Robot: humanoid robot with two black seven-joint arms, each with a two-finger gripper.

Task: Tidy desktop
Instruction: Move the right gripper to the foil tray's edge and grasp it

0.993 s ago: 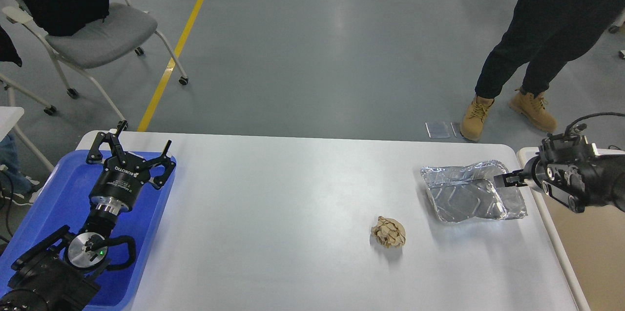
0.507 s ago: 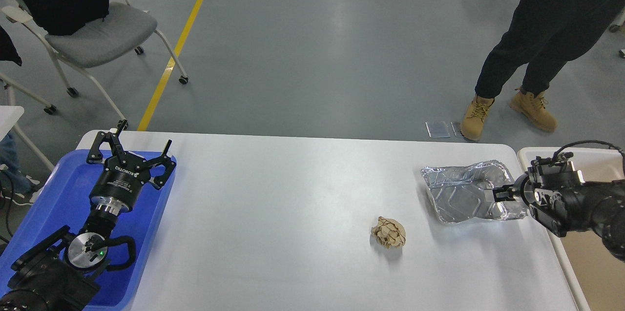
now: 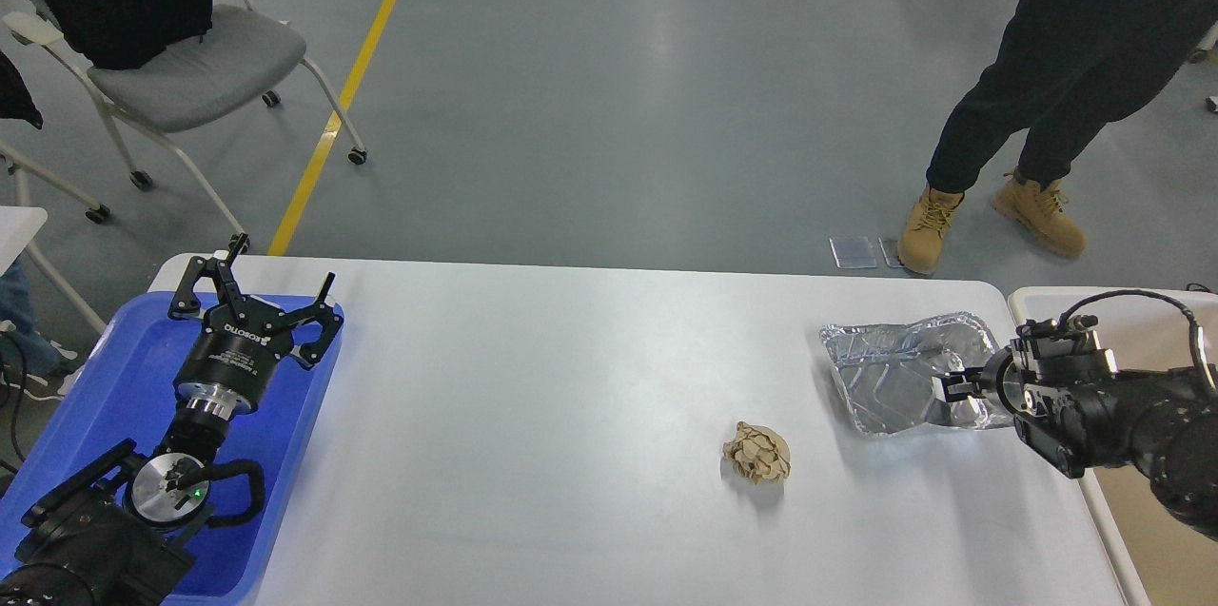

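The white desktop [image 3: 571,397] holds a crumpled brown paper ball [image 3: 757,452] right of centre and a crushed silver foil tray [image 3: 894,373] at the right. My right gripper [image 3: 950,387] comes in from the right edge, and its small dark fingertips are at the foil tray's near right part. I cannot tell whether they hold the foil. My left gripper [image 3: 266,275] is open and empty, pointing away from me over the far end of the blue plastic tray [image 3: 95,378] at the left.
A beige bin [image 3: 1094,299] stands against the desktop's right edge, partly under my right arm. A person in tan boots [image 3: 1037,206] stands beyond the far right corner. A grey wheeled chair [image 3: 190,64] stands far left on the floor.
My right gripper has moved left and toward me, from the foil tray's right rim to over its near right part. The foil tray, paper ball and left arm have stayed still.
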